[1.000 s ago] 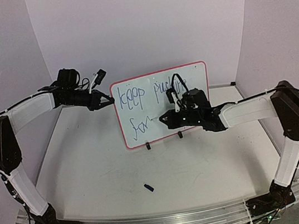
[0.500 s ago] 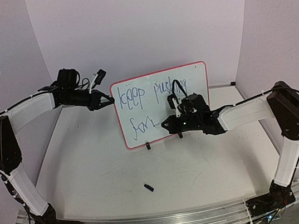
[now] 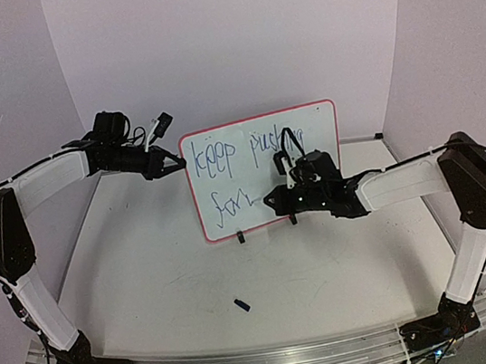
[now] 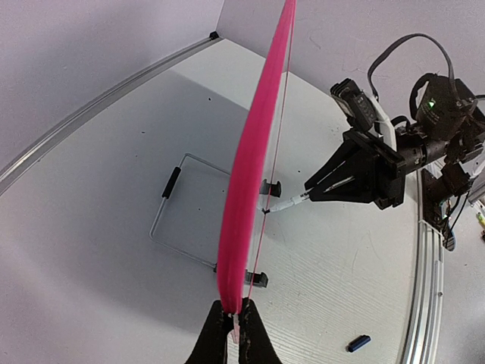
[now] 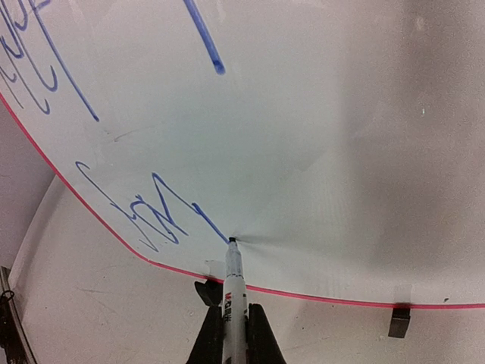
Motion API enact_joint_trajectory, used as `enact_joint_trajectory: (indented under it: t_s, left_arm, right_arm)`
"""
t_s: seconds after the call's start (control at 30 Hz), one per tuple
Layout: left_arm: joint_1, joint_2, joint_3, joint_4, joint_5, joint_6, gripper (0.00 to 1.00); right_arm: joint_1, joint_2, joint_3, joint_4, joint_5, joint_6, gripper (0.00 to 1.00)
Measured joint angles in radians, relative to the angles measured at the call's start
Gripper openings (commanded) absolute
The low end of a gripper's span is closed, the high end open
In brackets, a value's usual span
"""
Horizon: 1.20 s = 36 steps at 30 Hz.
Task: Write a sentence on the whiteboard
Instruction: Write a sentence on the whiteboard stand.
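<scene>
Pink-rimmed whiteboard (image 3: 256, 175): upright on two black feet, mid-table, toward the back.
Sentence (image 3: 218, 153): blue; "keep" and a partly hidden second word above, only "for" below.
Left gripper (image 3: 182, 164): clenched on the whiteboard's left edge.
Right gripper (image 3: 270, 198): clamped around a marker (image 5: 233, 288), tip touching the whiteboard just after "for".
Blue cap (image 3: 241, 304): lying on the table (image 3: 146, 270), well apart from the whiteboard.
</scene>
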<state>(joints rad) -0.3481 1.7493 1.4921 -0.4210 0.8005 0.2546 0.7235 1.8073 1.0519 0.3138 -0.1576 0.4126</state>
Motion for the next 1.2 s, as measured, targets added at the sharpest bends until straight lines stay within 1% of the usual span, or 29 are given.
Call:
enact_joint_trajectory:
  t_s: [0.23,1.2]
  left_arm:
    - [0.0,0.0,0.0,0.0,0.0,0.0,0.0]
    - [-0.001,0.0,0.0,0.0,0.0,0.0,0.0]
  right_arm:
    - [-0.001,-0.037,0.003,0.001,0.033,-0.001,0.0]
    - [-0.001,-0.035,-0.022,-0.031,0.063,0.003,0.0]
